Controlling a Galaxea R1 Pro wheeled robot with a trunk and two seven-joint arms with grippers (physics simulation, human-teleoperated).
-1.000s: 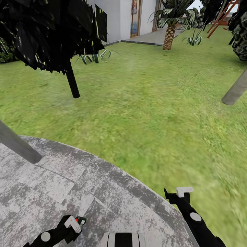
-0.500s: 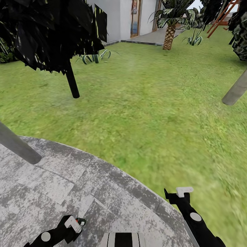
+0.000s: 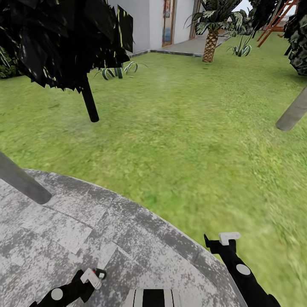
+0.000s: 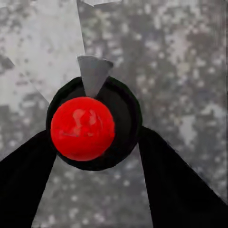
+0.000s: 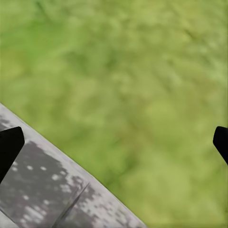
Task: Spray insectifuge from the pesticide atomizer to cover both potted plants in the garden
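My left gripper hangs low over the round grey paved patio, shut on the pesticide atomizer. In the left wrist view I look down on the dark bottle, with its red cap and grey nozzle, held between both black fingers. My right gripper is open and holds nothing, above the patio's edge where the paving meets the lawn; its fingertips stand far apart in the right wrist view. Two low rosettes of pointed green leaves stand far off on the grass; I see no pots on them.
A dark shrub on a thin black trunk stands on the lawn to the left. Grey bollard posts lean in at the left and right. A scaly palm and the house wall are at the back.
My left gripper has tilted slightly with the bottle still in it. The right arm and the view have not shifted.
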